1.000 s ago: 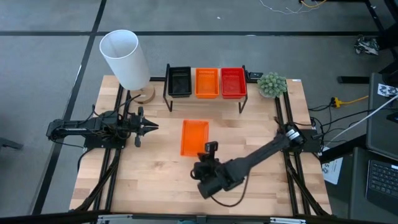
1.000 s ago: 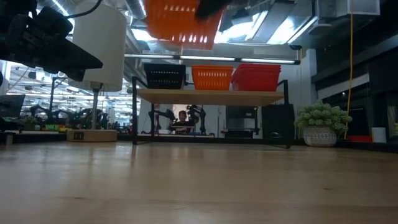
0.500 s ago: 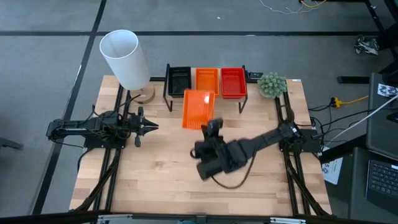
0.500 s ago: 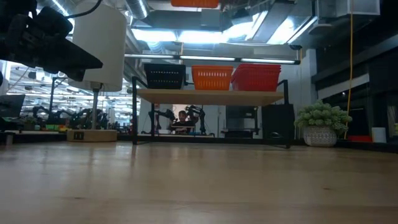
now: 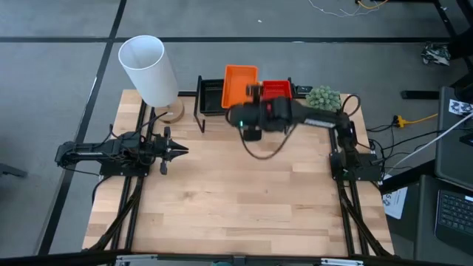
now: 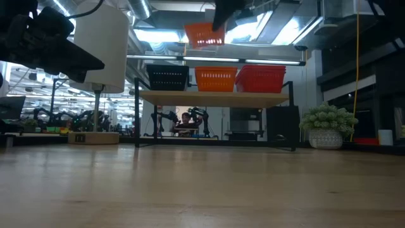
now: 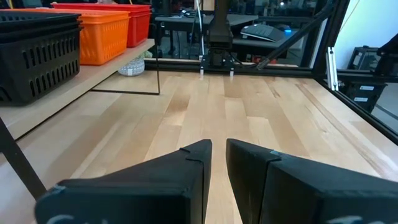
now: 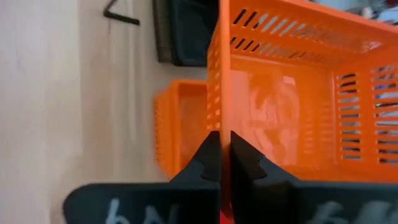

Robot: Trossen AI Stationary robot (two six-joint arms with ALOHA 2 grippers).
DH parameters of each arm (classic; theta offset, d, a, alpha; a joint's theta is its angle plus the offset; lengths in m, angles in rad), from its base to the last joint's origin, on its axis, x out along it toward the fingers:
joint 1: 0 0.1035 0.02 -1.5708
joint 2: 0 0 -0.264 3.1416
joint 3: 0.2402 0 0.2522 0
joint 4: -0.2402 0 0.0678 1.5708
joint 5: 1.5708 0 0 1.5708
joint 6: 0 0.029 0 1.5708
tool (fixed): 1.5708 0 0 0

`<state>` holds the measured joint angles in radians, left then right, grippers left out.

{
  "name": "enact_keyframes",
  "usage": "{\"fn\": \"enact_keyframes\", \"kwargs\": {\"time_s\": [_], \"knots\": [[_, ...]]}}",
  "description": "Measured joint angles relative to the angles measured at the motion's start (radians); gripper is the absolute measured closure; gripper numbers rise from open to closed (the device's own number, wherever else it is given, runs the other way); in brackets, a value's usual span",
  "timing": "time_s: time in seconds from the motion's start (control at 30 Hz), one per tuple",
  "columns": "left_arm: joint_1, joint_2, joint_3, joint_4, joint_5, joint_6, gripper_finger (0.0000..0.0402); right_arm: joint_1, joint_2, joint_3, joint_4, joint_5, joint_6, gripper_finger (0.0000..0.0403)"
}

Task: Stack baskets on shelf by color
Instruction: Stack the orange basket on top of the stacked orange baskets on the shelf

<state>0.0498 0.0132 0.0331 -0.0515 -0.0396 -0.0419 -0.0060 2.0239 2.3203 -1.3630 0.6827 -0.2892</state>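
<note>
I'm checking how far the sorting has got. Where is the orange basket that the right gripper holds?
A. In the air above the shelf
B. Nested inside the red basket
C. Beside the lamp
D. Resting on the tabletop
A: in the low view the held orange basket hangs clear above the baskets on the shelf, pinched at its wall by the right gripper.

- No text, label, brand or number can be read in any view.
- Papers at the high view's right edge carry marks too small to read.
</note>
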Motion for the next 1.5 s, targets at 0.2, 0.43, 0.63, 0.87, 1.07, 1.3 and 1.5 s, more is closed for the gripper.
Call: {"fn": "enact_keyframes", "kwargs": {"time_s": [0.2, 0.43, 0.63, 0.87, 1.07, 1.3, 1.5], "knots": [[0.000, 0.000, 0.000, 0.000, 0.000, 0.000, 0.0360, -0.152, -0.010, -0.001, 0.014, -0.248, -0.091, 0.0403], [0.000, 0.000, 0.000, 0.000, 0.000, 0.000, 0.0360, -0.247, -0.085, -0.001, -0.023, -0.438, -0.110, 0.0403], [0.000, 0.000, 0.000, 0.000, 0.000, 0.000, 0.0360, -0.267, -0.199, -0.004, -0.075, -0.518, -0.081, 0.0403], [0.000, 0.000, 0.000, 0.000, 0.000, 0.000, 0.0360, -0.275, -0.354, -0.203, -0.002, -0.547, -0.044, 0.0403], [0.000, 0.000, 0.000, 0.000, 0.000, 0.000, 0.0360, -0.245, -0.565, -0.594, 0.396, -0.548, -0.118, 0.0403], [0.000, 0.000, 0.000, 0.000, 0.000, 0.000, 0.0360, -0.261, -0.648, -0.855, 0.708, -0.613, -0.146, 0.0403], [0.000, 0.000, 0.000, 0.000, 0.000, 0.000, 0.0360, -0.259, -0.598, -0.959, 0.848, -0.617, -0.161, 0.0403]]}}
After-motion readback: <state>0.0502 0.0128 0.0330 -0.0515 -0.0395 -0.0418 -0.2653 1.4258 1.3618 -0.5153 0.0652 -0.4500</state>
